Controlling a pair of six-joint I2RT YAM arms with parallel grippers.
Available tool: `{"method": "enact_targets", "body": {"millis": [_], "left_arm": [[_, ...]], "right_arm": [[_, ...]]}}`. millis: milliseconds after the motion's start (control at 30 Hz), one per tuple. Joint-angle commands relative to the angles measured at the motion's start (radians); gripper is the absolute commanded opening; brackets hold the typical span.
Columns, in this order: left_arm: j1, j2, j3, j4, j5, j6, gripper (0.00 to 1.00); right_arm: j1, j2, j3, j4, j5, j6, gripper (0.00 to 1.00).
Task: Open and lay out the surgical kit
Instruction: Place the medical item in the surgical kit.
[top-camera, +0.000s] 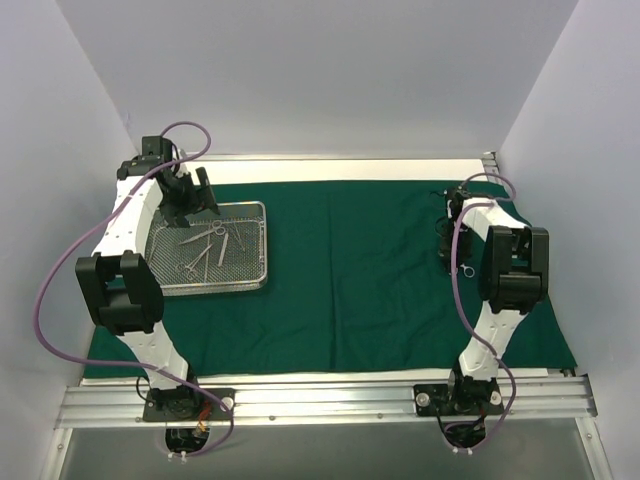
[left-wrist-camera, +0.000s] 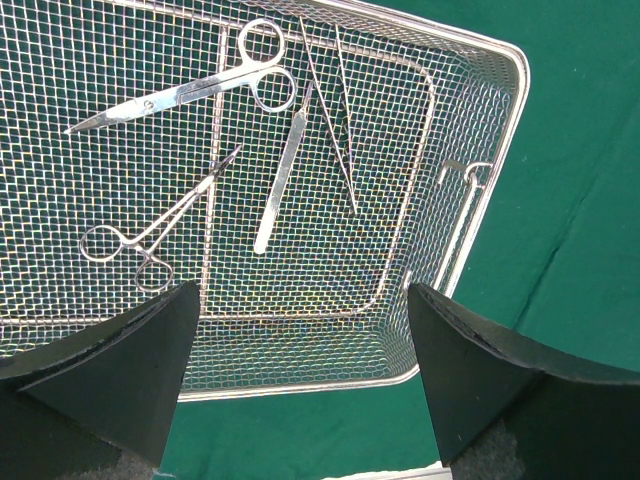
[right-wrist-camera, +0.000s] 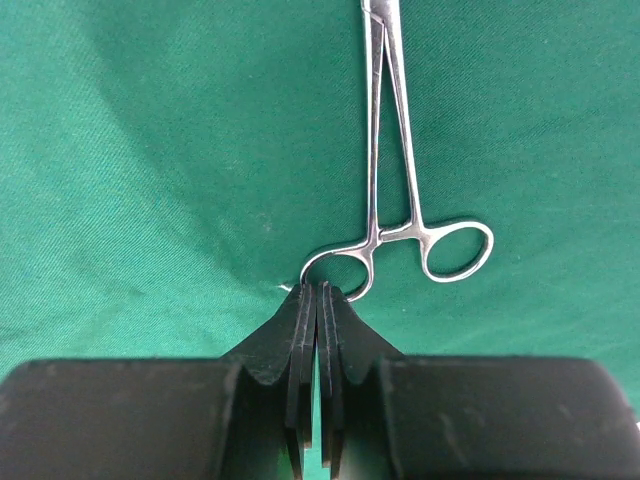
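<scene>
The dark green cloth (top-camera: 360, 270) lies spread flat over the table. On its left part stands the silver wire-mesh tray (top-camera: 265, 245). In the left wrist view the tray (left-wrist-camera: 505, 130) holds scissors (left-wrist-camera: 190, 92), a ring-handled clamp (left-wrist-camera: 150, 225), a flat steel handle (left-wrist-camera: 280, 180) and thin tweezers (left-wrist-camera: 330, 120). My left gripper (left-wrist-camera: 302, 290) hangs open over the tray's far end, holding nothing. Far right, another ring-handled clamp (right-wrist-camera: 395, 150) lies on the cloth. My right gripper (right-wrist-camera: 317, 288) is shut, its tips pinching the rim of that clamp's left ring.
A wire handle (left-wrist-camera: 465, 200) lies folded against the tray's wall. White walls enclose the table on three sides. A bare white strip (top-camera: 330, 168) runs behind the cloth, and the metal rail (top-camera: 330, 400) with both arm bases lines the near edge.
</scene>
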Motion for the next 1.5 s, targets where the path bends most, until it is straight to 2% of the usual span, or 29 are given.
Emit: {"method": "enact_targets", "body": {"millis": [0,567,800,1133,1333,1467], "left_arm": [[0.010,-0.034,0.013,0.002,-0.010,-0.001,0.94],[0.025,-0.010,0.025,-0.041,-0.065,-0.021,0.94],[0.025,-0.041,0.011,-0.020,-0.057,-0.018,0.95],[0.028,-0.046,-0.006,-0.007,-0.059,-0.018,0.98],[0.042,-0.041,0.006,-0.013,-0.053,-0.015,0.98],[0.047,-0.037,0.013,-0.020,-0.050,-0.012,0.98]], "right_arm": [[-0.003,-0.014,-0.017,-0.048,0.042,0.011,0.00],[-0.012,-0.051,0.025,-0.083,0.080,0.017,0.00],[-0.032,-0.129,0.084,-0.049,0.014,0.017,0.00],[-0.140,0.055,0.278,-0.036,0.092,0.051,0.00],[-0.153,0.184,0.425,-0.040,0.097,0.037,0.00],[-0.155,0.227,0.456,-0.040,0.091,0.033,0.00]]}}
